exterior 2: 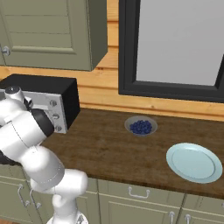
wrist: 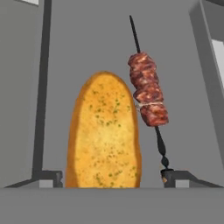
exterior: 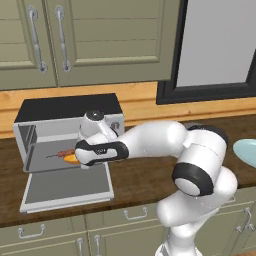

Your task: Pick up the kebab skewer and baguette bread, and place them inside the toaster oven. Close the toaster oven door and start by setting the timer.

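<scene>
The claw [wrist: 113,186] stands released, its two dark tips spread either side of the baguette bread [wrist: 104,133] without gripping it, and the loaf lies flat on the floor of the toaster oven [exterior: 67,109] with the kebab skewer [wrist: 148,89] just beside it at its 3 o'clock in the hand view, running parallel. From the left base view both sit inside the cavity, the skewer toward 9 o'clock of the wrist, the bread's orange end showing just under the hand. The toaster oven door [exterior: 67,189] hangs folded down flat over the desk [exterior 2: 109,148]. The risk I see is in backing out: the tips sit close on either side of the loaf, and a skewed retreat could drag it forward toward the sill, where it would foul the door on closing. The skewer's thin dark stick would roll or pivot at a light nudge. The bread looks crusty, oval, speckled golden with browner edges; the meat chunks are lumpy, reddish-brown; the oven is boxy brushed silver with a black top and smooth grey walls. At 3 o'clock along the wooden desk stand a bowl of blueberries [exterior 2: 141,127] and a pale blue plate [exterior 2: 194,162].
</scene>
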Motion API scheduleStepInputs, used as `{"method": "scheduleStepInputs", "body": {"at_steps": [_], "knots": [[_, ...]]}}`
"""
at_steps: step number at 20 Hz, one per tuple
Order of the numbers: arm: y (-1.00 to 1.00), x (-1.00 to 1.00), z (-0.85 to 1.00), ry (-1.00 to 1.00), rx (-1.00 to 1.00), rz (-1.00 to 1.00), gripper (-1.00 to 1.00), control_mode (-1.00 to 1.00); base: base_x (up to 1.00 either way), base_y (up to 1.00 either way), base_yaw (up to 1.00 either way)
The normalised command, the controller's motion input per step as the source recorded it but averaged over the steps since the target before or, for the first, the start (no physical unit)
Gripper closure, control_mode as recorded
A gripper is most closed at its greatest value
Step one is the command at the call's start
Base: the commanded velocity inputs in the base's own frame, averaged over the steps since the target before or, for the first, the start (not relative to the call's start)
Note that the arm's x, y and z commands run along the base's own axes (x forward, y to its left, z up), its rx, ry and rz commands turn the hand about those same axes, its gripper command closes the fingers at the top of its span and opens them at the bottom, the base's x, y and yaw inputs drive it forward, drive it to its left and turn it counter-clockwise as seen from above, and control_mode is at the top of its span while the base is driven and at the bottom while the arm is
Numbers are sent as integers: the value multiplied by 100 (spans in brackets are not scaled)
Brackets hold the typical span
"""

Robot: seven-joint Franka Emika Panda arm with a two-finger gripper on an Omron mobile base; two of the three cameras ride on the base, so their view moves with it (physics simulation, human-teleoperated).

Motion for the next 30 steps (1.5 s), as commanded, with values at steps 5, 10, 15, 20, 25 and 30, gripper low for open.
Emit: {"method": "scheduleStepInputs", "body": {"at_steps": [5,10,15,20,25,30], "knots": [[2,-13,43,-1,0,1,-100,-100,0,0,0],[0,-61,25,0,2,-6,-100,-100,0,0,0],[-1,-98,0,1,9,-40,-100,-100,0,0,0],[-17,-87,0,13,14,-57,-100,-100,0,0,0],[-45,-58,0,22,12,-56,-100,-100,0,0,0],[-24,-15,-1,28,18,-53,-100,-100,0,0,0]]}}
